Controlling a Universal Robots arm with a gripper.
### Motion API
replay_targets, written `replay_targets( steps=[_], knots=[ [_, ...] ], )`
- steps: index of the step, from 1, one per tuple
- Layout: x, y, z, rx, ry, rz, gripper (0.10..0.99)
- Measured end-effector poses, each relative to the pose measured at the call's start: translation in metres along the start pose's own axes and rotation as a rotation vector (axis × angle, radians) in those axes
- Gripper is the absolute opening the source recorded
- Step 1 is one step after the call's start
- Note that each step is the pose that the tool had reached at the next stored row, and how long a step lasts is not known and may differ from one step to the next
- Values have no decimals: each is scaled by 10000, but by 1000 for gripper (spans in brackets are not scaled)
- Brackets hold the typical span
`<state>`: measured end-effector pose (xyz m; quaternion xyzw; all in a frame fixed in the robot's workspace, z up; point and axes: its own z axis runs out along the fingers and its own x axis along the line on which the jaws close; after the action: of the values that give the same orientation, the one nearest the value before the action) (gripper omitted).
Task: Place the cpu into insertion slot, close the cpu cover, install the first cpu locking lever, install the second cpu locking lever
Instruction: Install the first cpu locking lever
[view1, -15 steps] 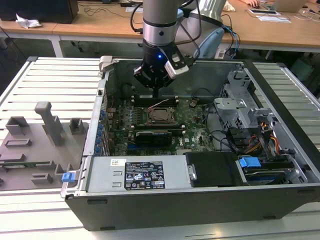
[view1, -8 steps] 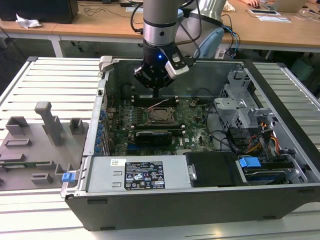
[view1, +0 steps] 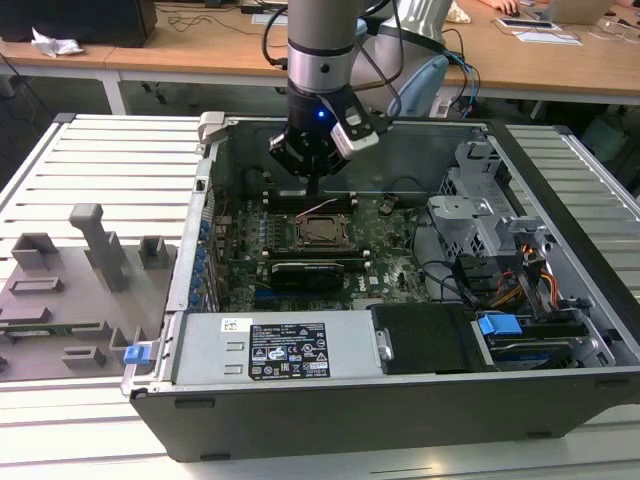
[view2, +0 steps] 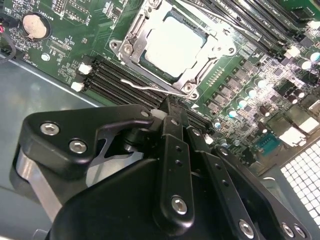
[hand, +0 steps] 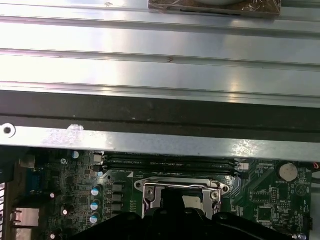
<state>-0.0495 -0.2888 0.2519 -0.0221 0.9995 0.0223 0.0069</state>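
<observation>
Black hand (view2: 170, 107), fingers together, just beside closed silver-grey metal cpu cover (view2: 131, 37) with pale square cpu (view2: 172, 42) beneath; contact unclear.

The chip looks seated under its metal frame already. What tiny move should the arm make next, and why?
Probably ease the shut end effector onto the wire lever beside it: the cpu sits under the lowered cover, and that lever looks unlatched.
</observation>
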Motion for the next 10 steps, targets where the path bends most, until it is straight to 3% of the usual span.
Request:
replay_targets(
  steps=[3, 7, 10],
  knots=[
    [-28, -4, 23, -227, -8, 3, 106],
    [-45, -9, 82, -254, -22, 3, 106],
    [-51, -11, 110, -250, -101, -4, 106]
  ],
)
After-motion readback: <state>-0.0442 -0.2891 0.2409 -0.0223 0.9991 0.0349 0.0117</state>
